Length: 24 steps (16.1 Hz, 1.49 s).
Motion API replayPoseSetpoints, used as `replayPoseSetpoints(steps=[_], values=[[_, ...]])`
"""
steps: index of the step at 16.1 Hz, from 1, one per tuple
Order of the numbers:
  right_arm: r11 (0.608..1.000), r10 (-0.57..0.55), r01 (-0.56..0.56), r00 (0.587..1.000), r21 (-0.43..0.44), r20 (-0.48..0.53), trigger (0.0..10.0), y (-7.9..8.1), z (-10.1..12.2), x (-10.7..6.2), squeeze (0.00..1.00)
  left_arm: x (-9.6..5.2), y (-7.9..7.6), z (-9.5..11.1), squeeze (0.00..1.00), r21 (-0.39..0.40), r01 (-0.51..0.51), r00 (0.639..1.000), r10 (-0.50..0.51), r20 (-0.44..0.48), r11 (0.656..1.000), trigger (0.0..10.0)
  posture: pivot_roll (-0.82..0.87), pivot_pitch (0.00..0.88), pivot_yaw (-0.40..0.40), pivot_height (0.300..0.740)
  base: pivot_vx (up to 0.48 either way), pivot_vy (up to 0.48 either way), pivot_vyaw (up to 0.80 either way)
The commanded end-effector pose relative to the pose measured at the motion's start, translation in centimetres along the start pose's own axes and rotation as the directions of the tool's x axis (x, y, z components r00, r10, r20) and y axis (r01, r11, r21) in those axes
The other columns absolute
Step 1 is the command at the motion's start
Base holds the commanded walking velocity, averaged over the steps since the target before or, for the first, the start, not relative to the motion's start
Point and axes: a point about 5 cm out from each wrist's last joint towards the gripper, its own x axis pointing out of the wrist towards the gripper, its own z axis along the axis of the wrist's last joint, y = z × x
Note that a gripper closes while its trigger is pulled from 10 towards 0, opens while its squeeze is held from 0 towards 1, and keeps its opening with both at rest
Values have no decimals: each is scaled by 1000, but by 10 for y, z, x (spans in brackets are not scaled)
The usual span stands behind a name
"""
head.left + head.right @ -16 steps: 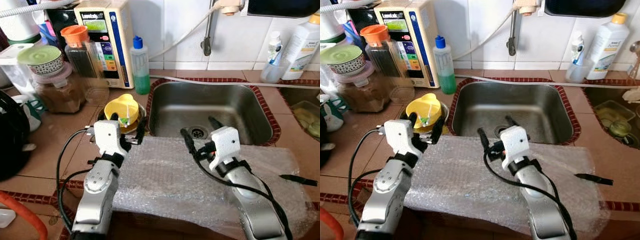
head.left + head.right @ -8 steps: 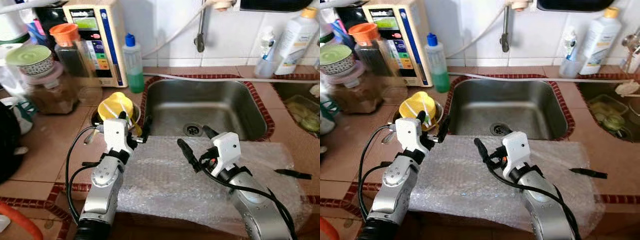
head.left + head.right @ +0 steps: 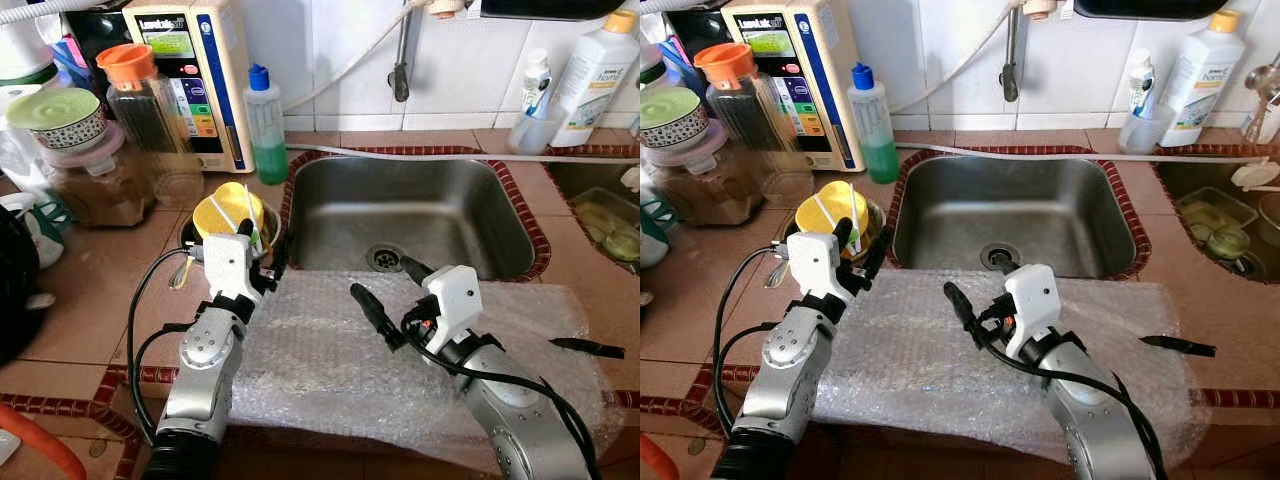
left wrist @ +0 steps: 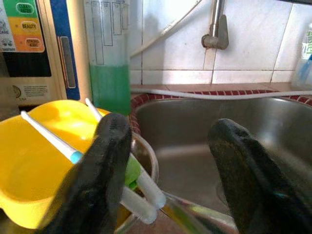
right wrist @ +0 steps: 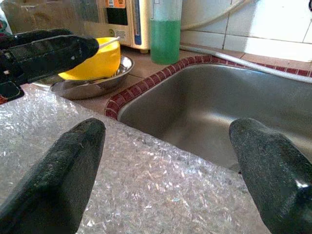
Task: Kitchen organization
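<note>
grippers over the kitchen counter: your left gripper (image 3: pixel 262 248) hangs with its fingers apart at the near rim of the metal bowl (image 3: pixel 878 214) that holds the yellow cup (image 3: pixel 230 208), just left of the sink (image 3: pixel 420 215), while your right gripper (image 3: pixel 390 292) waits, fingers spread wide and holding nothing, above the bubble wrap (image 3: pixel 330 350) laid along the counter's front edge. the step in hand looks like a pick of the cup or of the white sticks (image 4: pixel 48 138) poking out of it, so you would do well to bring the left fingers down square over one target rather than straddling the bowl's rim, and close slowly, since the smooth cup may tip or slide inside the bowl. keep the wrist clear of the green bottle (image 3: pixel 266 125) standing just behind. from the left wrist view one finger (image 4: pixel 105 165) covers part of the sticks, so you cannot tell how many there are or what they are. the cup's base is hidden inside the bowl, and the wrap hides the counter beneath it. a thin black object (image 3: pixel 587 347) on the wrap's right side is too small to make out.
</note>
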Motion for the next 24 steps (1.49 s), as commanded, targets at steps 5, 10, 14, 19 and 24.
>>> replayPoseSetpoints(steps=[5,10,14,19,24], values=[[1000,-3,3,1000,-8,12,10000,0,5,1,0,4,12,10,0,17,-59,998,58,32,998,10000,-310,74,96,740,0,0,0],[999,7,-6,1000,-32,13,10000,2,4,2,0,3,24,25,1000,-3,-129,987,129,96,992,10000,-304,70,91,740,0,0,0],[999,15,-15,1000,-31,8,10000,1,4,1,0,-17,22,35,1000,169,-78,987,52,149,983,10000,-296,70,83,740,0,0,0],[999,40,-40,999,-32,-1,10000,2,3,2,0,-31,8,29,1000,237,-1,990,-32,135,972,10000,-292,69,75,740,0,0,0],[998,42,-42,999,-36,0,10000,2,4,3,0,-32,-1,14,0,388,61,991,-102,85,919,10000,-302,67,74,740,0,0,0]])
